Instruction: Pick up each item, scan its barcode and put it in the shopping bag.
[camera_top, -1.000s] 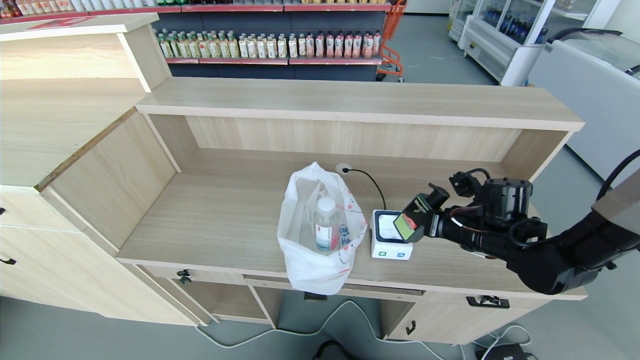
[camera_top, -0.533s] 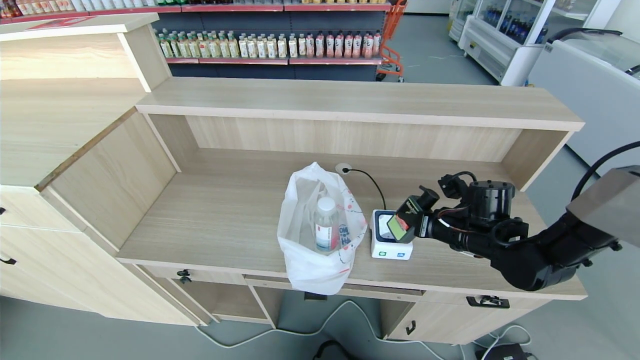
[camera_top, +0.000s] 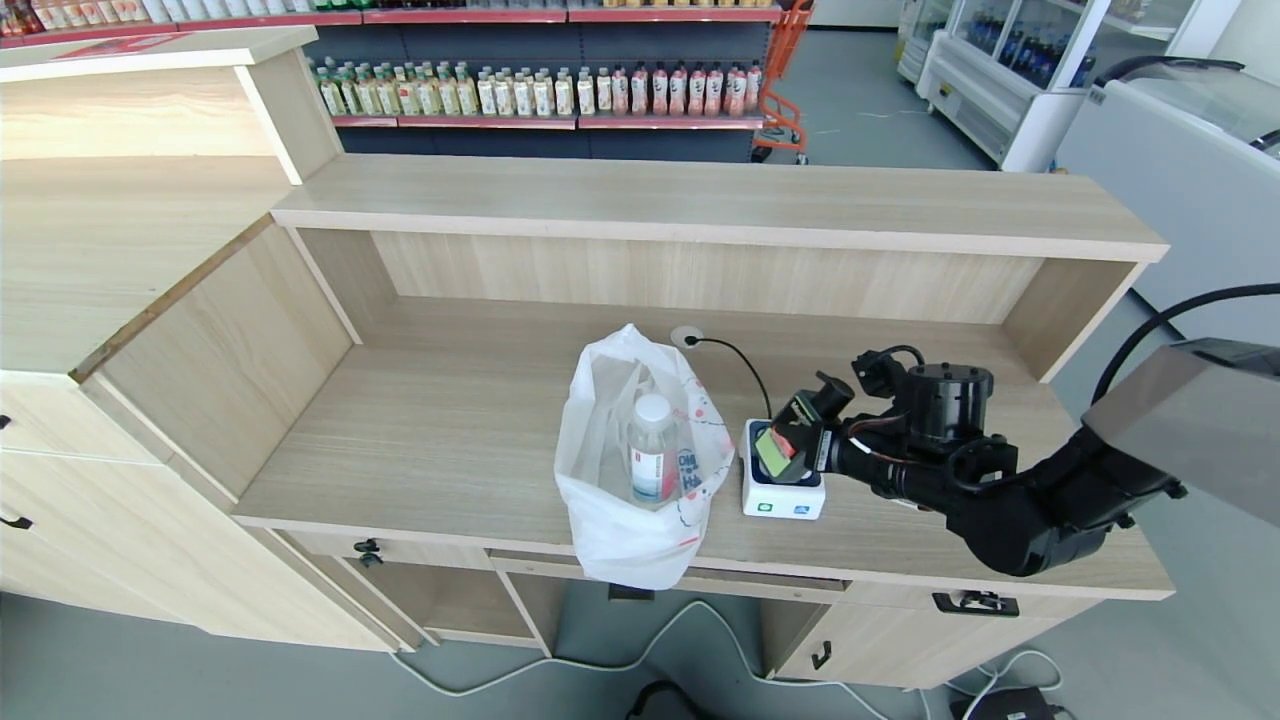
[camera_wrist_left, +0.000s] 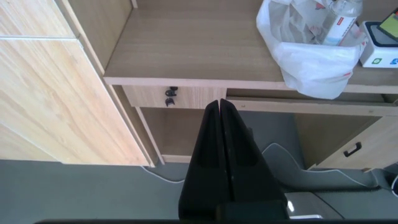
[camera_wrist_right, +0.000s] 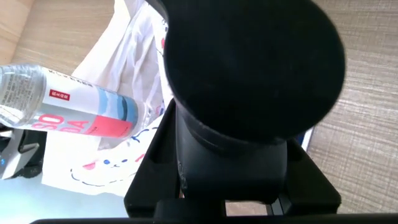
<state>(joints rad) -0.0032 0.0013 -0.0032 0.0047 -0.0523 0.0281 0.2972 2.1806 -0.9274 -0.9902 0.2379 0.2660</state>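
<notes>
Now the right gripper, clamped tight on a black bottle with a green label, has slid leftward, so the bottle hangs directly over the scanner instead of off to its right. Just left of the scanner, the white shopping bag stands open with a bottle upright inside, unmoved. The left gripper hangs before the counter's near edge, jaws pressed together on nothing. A black cable crosses the pale wood counter; drink shelves and freezers stand beyond.
</notes>
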